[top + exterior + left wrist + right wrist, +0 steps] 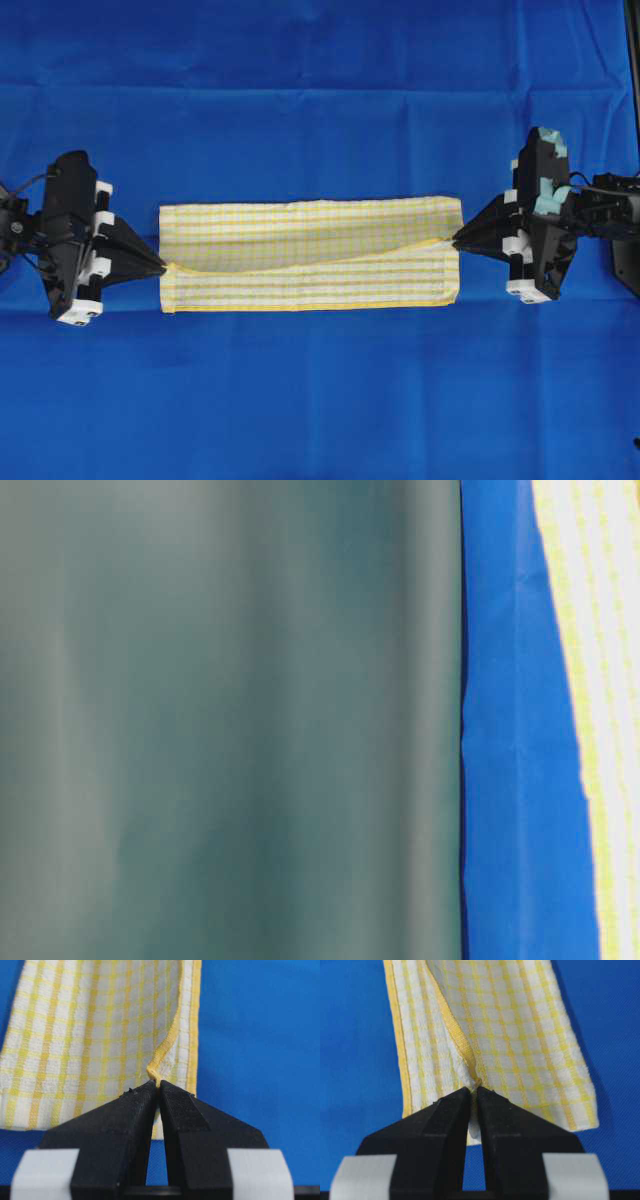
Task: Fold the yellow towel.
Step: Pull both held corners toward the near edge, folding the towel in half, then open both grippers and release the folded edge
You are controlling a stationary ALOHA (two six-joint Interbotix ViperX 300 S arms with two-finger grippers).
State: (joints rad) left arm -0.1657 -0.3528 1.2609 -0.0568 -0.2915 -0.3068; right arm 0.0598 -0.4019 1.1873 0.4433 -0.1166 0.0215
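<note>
The yellow towel (310, 255), white with yellow checks and a yellow hem, lies as a long folded strip across the middle of the blue cloth. My left gripper (163, 267) is shut on the hem at the strip's left end, as the left wrist view (156, 1082) shows. My right gripper (455, 240) is shut on the hem at the right end, seen in the right wrist view (474, 1087). The upper layer's hemmed edge runs slantwise between the two grippers. The towel's near edge shows in the table-level view (600, 720).
A plain blue cloth (320, 400) covers the whole table. A blurred grey-green surface (230, 720) fills most of the table-level view. A dark stand (630, 150) is at the right edge.
</note>
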